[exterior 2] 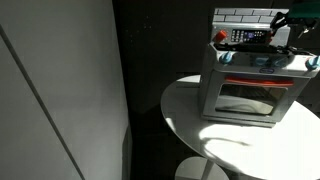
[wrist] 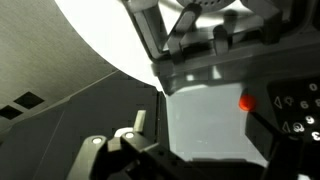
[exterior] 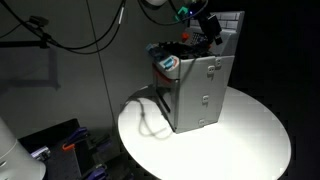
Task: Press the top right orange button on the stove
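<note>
The stove [exterior: 203, 92] is a small grey box with a handled front door, standing on a round white table [exterior: 250, 135]; it also shows in an exterior view [exterior 2: 250, 88]. Orange-red buttons [exterior 2: 222, 38] sit on its dark top strip. My gripper [exterior: 206, 24] hovers over the back of the stove top near the tile-pattern panel [exterior 2: 240, 15], and shows there in both exterior views [exterior 2: 291, 22]. In the wrist view, one orange button [wrist: 245, 102] lies beside the grey stove top [wrist: 200, 115]. The dark gripper parts [wrist: 165, 160] leave the jaws unreadable.
A teal control knob sits at the stove top's near corner. Shadows of hanging cables fall across the table beside the stove. A white wall panel [exterior 2: 60, 90] stands to one side. Clutter [exterior: 60, 145] lies on the floor below.
</note>
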Tool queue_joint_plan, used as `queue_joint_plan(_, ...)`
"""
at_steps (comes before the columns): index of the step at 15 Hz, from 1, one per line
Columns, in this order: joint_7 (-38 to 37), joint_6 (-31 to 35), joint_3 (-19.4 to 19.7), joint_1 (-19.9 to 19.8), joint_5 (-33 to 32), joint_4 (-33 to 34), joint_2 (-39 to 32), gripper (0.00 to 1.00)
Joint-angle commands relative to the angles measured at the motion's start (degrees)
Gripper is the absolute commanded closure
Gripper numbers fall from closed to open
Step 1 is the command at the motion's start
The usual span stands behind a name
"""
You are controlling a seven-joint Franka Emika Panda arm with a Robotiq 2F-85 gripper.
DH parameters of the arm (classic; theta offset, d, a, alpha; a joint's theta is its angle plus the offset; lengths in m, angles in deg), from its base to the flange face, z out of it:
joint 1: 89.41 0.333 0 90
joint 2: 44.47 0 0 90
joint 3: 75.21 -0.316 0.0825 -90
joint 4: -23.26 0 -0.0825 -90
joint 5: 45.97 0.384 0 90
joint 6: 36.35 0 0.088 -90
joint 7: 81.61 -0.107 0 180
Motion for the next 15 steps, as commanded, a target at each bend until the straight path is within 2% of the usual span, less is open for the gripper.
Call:
queue_joint_plan(1,5.86,-3.87,-0.41,-0.58,5.02,-0.55,1.91,0.0)
queue_joint_plan(10,23.76,-13.89,-1.02,-1.87,17.03,-6.44,12.38,0.0)
queue_joint_plan(15,30.74,-25.06,-1.28,-2.35,17.56,-9.69,19.64,0.0)
